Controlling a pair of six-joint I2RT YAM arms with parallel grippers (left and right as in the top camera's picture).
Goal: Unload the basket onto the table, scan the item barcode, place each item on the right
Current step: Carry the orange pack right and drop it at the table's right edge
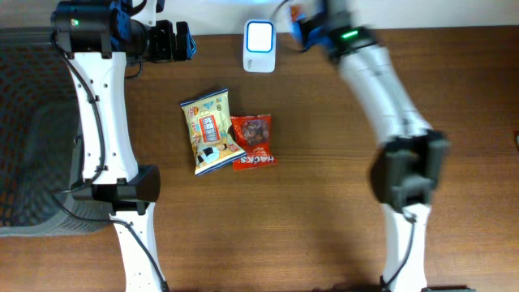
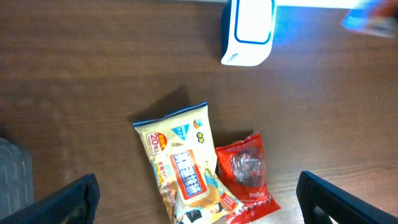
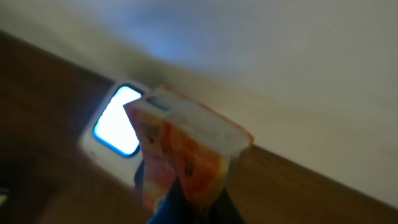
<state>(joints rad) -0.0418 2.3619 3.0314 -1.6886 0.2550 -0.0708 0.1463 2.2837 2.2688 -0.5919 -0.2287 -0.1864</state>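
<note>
**Orange packet (image 3: 186, 146) held close to the scanner (image 1: 259, 36)**

The right tool (image 3: 186, 202) is clamped on the lower end of the orange packet and holds it above the table (image 1: 324, 178), near the lit white scanner. The left tool (image 1: 180, 40) has its jaws wide apart, with nothing between them. A yellow packet (image 1: 209, 130) and a red packet (image 1: 253, 142) lie touching on the table.

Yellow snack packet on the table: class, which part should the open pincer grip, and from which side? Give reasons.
The yellow snack packet lies flat, so only a thin edge can be pinched, and the red packet crowds its lower right. So probably its blue-trimmed top seal, which is free, taken from above on the scanner side. The open left pincer hangs nearest.
</note>
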